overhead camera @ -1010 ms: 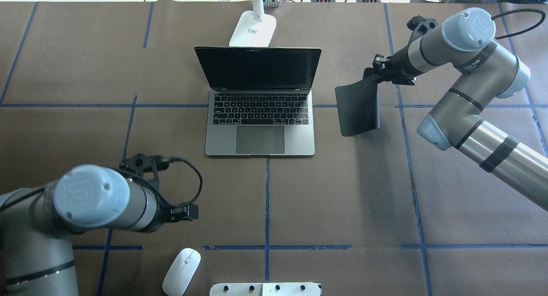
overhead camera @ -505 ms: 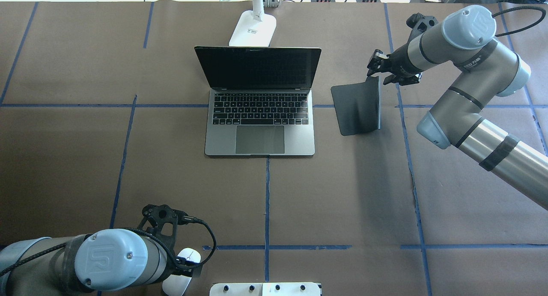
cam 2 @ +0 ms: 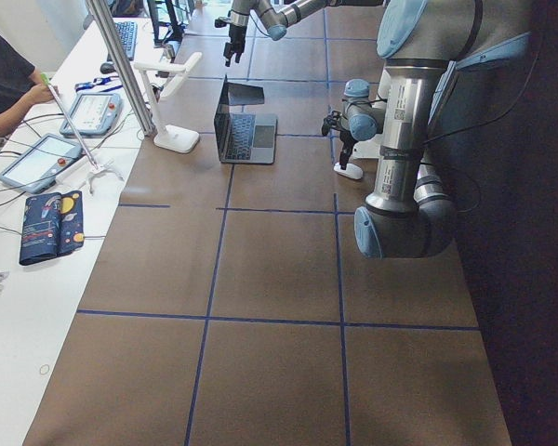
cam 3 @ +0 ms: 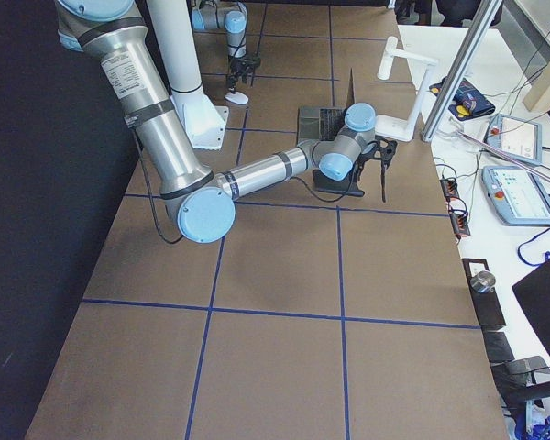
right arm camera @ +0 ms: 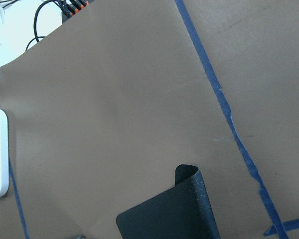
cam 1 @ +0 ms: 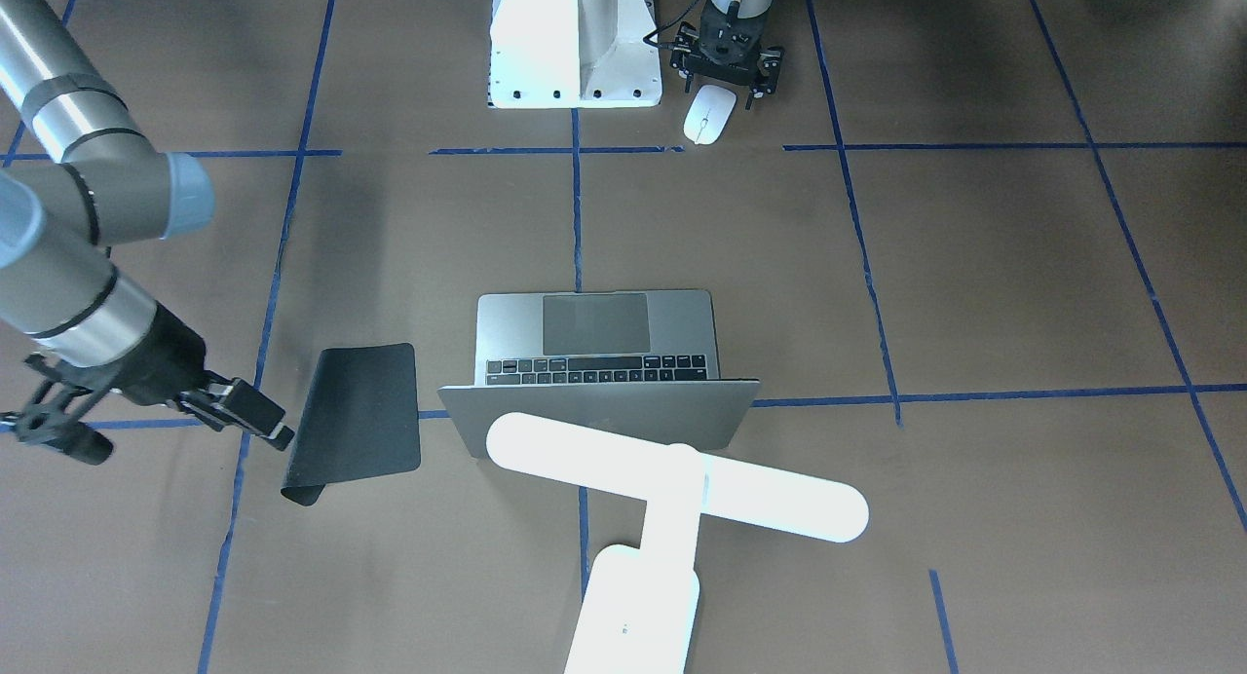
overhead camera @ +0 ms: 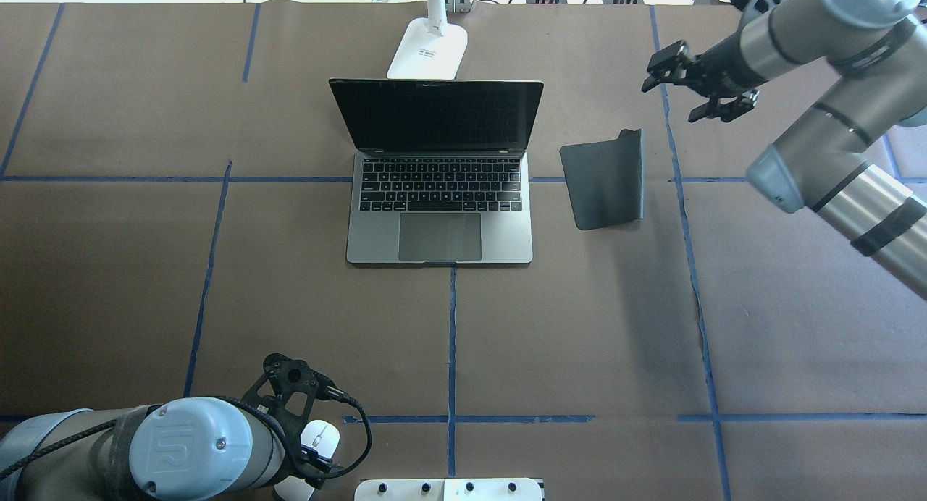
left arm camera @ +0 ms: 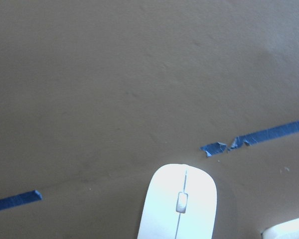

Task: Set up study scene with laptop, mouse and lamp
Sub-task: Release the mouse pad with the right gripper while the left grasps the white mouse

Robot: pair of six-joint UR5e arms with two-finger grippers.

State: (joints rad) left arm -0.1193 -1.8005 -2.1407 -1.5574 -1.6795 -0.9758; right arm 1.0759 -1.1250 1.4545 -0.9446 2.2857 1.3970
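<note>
The open grey laptop (overhead camera: 439,197) sits mid-table, also in the front view (cam 1: 596,343). The white lamp (overhead camera: 427,48) stands behind it, its bar (cam 1: 677,474) over the lid. The white mouse (overhead camera: 320,436) lies by the near edge, and shows in the front view (cam 1: 709,114) and the left wrist view (left arm camera: 178,209). My left gripper (cam 1: 727,82) hovers over the mouse's near end, jaws open, with nothing between them. My right gripper (overhead camera: 668,101) is open and empty, above and beyond the black mouse pad (overhead camera: 603,179).
The mouse pad (cam 1: 356,421) lies right of the laptop with its far right edge curled up (right arm camera: 187,174). The white robot pedestal (cam 1: 575,41) stands beside the mouse. A side bench with tablets (cam 2: 37,163) and a person's arm (cam 2: 5,88) lies beyond the lamp.
My right gripper let go of the mouse pad and pulled up and away to the far right; the pad now rests on the table. My left arm swung back to the near edge over the mouse.
</note>
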